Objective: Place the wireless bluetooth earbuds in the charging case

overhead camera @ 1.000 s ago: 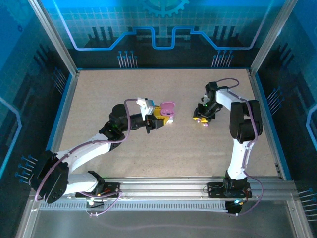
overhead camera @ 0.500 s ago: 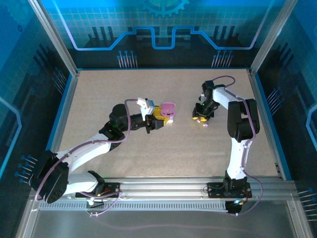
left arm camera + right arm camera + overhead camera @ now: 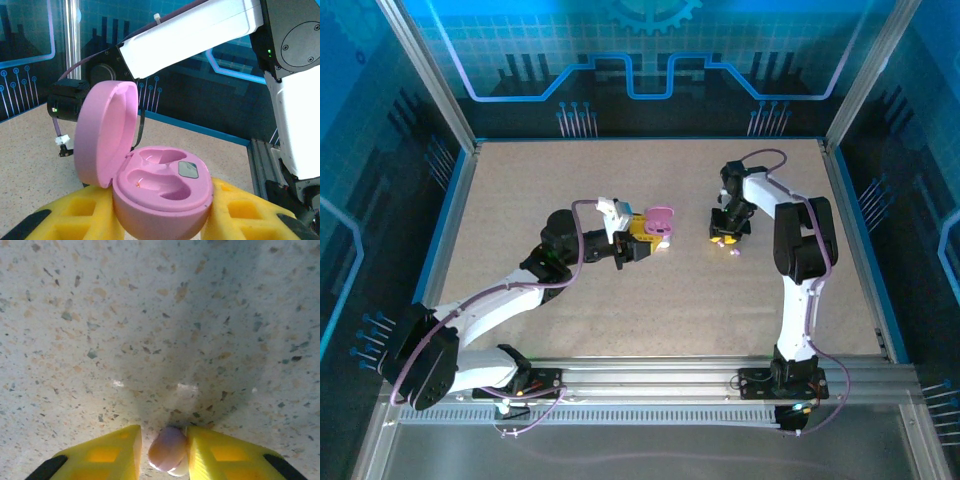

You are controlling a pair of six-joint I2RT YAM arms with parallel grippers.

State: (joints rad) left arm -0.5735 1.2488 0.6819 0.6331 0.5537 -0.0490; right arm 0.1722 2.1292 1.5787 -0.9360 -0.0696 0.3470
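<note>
**Right wrist view: pale purple bud between the yellow fingers, pink case open in the other tool**

Close up, the bud (image 3: 168, 446) sits low between the two yellow fingers (image 3: 105, 452) of the right tool (image 3: 164, 450), with a whitish part showing at its lower edge. One finger touches it. At the other there is a thin dark sliver, so the tool is drawn in narrow around the bud, but I cannot tell whether it is truly pinched. The speckled surface (image 3: 150, 315) lies right behind it, with the tool's shadow spread around the spot.

Seen from above, that tool points down at the surface, right of centre. The case (image 3: 660, 217) is well apart from it, to the left.

The left tool (image 3: 160, 220) holds the case from both sides, its yellow foam fingers pressed against the lower shell. The lid (image 3: 105, 132) stands open, tipped back on its hinge. The two wells (image 3: 155, 180) in the lower shell lie bare, and a small grey patch sits beside them. Behind the case, the white links of the right arm (image 3: 200, 30) cross the left wrist view.
</note>
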